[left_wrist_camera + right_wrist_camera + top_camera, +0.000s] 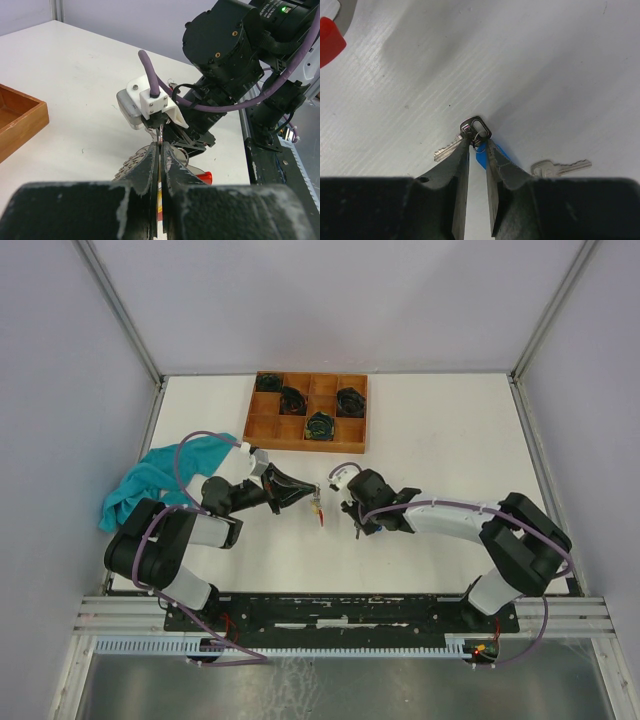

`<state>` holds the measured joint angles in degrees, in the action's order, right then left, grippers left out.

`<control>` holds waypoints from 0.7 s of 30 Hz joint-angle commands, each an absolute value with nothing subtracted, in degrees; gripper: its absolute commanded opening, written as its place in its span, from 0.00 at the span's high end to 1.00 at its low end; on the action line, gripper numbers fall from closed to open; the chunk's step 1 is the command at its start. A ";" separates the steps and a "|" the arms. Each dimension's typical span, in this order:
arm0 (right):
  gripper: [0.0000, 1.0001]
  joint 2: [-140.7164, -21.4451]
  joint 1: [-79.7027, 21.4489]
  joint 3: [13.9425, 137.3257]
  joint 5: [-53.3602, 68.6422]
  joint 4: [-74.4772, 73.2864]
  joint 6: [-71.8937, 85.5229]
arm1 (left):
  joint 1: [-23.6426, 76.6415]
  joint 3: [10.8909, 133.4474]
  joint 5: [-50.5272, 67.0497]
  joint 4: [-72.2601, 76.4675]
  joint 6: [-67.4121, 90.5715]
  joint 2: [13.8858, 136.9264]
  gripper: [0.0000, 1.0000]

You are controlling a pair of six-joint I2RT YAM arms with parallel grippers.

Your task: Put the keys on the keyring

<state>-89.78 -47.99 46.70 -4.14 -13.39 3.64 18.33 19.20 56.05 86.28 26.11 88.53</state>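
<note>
My right claw [477, 145] stood narrow, not yet closed around the head of the blue-tagged key [476, 126] over the surface [545, 75] — a second key [560, 167] lay beside it. My left claw [160, 150] was clamped shut on the thin keyring [160, 136], with a red tag [204, 176] hanging below. Farther off — a wooden tray [290, 444].

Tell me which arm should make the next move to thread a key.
Right, probably. The right pincer is open around a key's head, blue tag behind it, close to the left pincer, which is shut on a thin metal piece near a red tag and seems best kept still.
</note>
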 commanded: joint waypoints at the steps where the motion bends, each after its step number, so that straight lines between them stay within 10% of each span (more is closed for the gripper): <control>1: 0.73 -91.00 -48.35 48.92 -5.10 -13.04 3.16 | 18.06 20.48 57.10 92.88 28.12 88.74 0.97; 14: 0.89 -91.82 -48.34 49.21 -6.63 -13.81 3.42 | 18.07 20.54 57.21 92.96 28.22 88.88 0.97; 21: 0.81 -89.91 -48.34 48.79 -6.07 -14.85 3.69 | 18.10 20.56 57.27 93.05 28.30 88.85 0.97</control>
<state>-91.70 -48.01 47.57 -5.23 -14.02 3.57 18.33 19.20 56.07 86.28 26.11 88.58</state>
